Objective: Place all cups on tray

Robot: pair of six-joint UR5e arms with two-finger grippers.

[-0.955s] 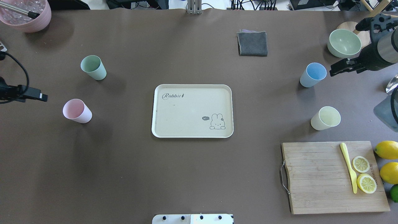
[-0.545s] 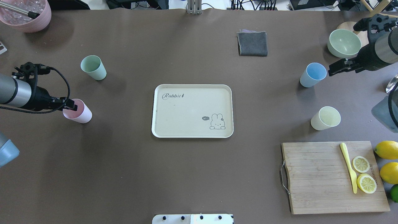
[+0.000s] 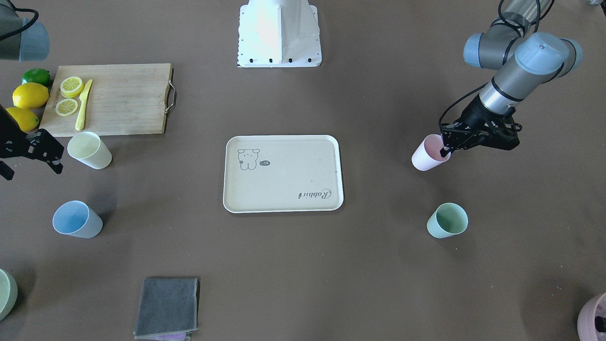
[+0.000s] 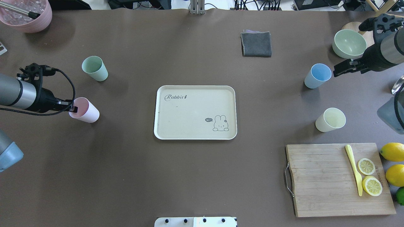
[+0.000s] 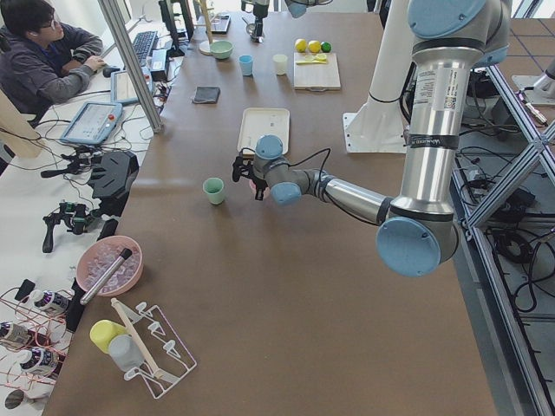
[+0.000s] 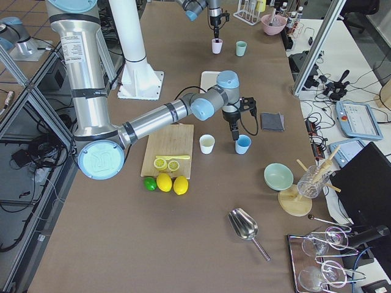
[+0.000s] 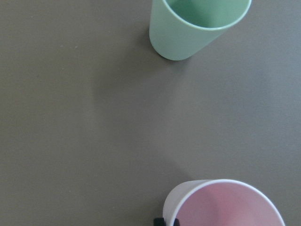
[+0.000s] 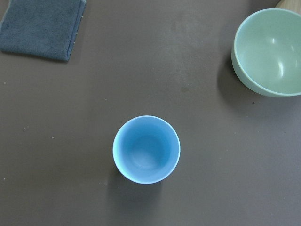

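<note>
The cream tray [image 4: 189, 126] [image 3: 284, 189] lies bare at the table's middle. My left gripper [image 4: 73, 108] [image 3: 445, 146] is shut on the near rim of the pink cup [image 4: 87, 113] [image 3: 425, 155] [image 7: 225, 207], which tilts left of the tray. The mint green cup [image 4: 94, 68] [image 3: 447, 220] [image 7: 197, 23] stands upright beyond it. My right gripper [image 4: 337, 72] [image 3: 31, 168] is open and empty, above and just right of the light blue cup [image 4: 317, 75] [image 8: 146, 149]. The pale yellow cup [image 4: 330, 119] [image 3: 89, 150] stands nearer the robot.
A wooden cutting board [image 4: 318, 183] with a yellow knife and lemon slices lies at the front right, with lemons [image 4: 393, 151] beside it. A green bowl [image 4: 349, 43] and a grey cloth [image 4: 256, 44] are at the back right. A mauve pot [image 4: 28, 19] stands at the back left.
My left arm came in from the left edge, reached the pink cup's rim, and the cup has since shifted a little right toward the tray. My right gripper has barely moved.
</note>
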